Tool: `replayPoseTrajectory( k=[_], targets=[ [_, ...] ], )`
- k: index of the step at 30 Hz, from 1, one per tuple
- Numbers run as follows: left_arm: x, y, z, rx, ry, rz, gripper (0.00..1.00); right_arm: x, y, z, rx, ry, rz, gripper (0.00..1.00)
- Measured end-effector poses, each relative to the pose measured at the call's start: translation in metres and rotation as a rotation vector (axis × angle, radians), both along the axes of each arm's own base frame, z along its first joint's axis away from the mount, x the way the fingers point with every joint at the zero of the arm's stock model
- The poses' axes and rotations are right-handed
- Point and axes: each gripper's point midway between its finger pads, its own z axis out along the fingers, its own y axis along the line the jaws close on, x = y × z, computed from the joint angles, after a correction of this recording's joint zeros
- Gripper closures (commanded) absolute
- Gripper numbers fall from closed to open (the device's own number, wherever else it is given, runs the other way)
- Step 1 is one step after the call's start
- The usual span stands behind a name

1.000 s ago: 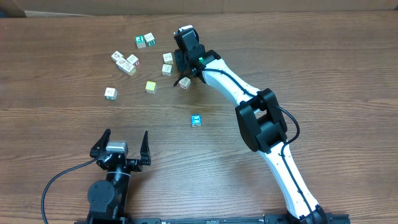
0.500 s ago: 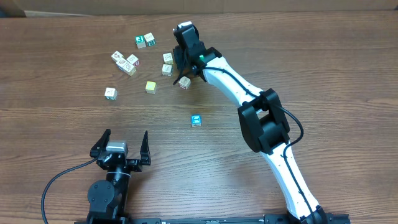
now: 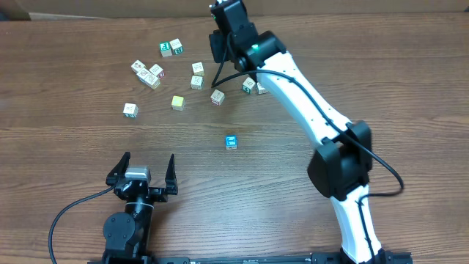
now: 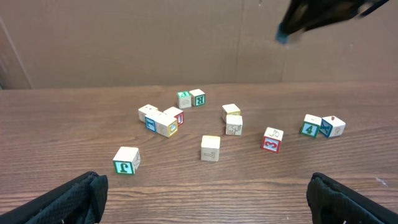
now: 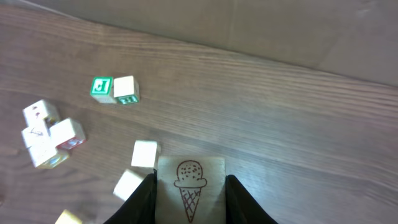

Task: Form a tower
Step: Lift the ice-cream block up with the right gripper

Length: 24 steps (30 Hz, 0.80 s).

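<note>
My right gripper (image 5: 189, 202) clenched on ice-cream cube (image 5: 189, 177), held above table (image 5: 298, 112); picture plain only in right wrist view. Overhead hides that cube under my arm (image 3: 293, 81), but shows left gripper (image 3: 146, 163) spread wide, empty, near table edge, and lone blue cube (image 3: 231, 142) well apart from rest. Scattered singly and in clusters lie other cubes (image 3: 177, 102); tower: cannot make out stack in any view.

The right hand's (image 5: 191, 194) matt black fingers (image 5: 147, 198) flank a smooth pale wooden cube (image 5: 189, 177); beneath, the desk (image 5: 286, 112) is matt grained wood.
</note>
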Motion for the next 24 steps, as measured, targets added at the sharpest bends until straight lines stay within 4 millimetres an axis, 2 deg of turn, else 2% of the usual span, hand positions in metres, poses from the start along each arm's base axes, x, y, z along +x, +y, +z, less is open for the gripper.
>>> replayPoseTrajectory(
  k=[5, 6, 7, 14, 18, 24],
  targets=[
    [0.000, 0.000, 0.000, 0.000, 0.000, 0.000, 0.00, -0.035, -0.021, 0.029, -0.004, 0.070, -0.036, 0.74],
    [0.000, 0.000, 0.000, 0.000, 0.000, 0.000, 0.01, -0.046, -0.029, 0.040, 0.000, 0.085, -0.049, 0.74],
    [0.000, 0.000, 0.000, 0.000, 0.000, 0.000, 0.00, -0.048, -0.029, 0.042, -0.001, 0.086, -0.049, 0.74],
    [0.000, 0.000, 0.000, 0.000, 0.000, 0.000, 0.00, -0.098, -0.061, 0.079, 0.018, 0.164, -0.120, 0.73],
    [0.000, 0.000, 0.000, 0.000, 0.000, 0.000, 0.00, -0.118, -0.073, 0.077, 0.019, 0.234, -0.177, 0.73],
    [0.000, 0.000, 0.000, 0.000, 0.000, 0.000, 0.00, -0.134, -0.077, 0.053, 0.035, 0.345, -0.267, 0.73]
  ],
)
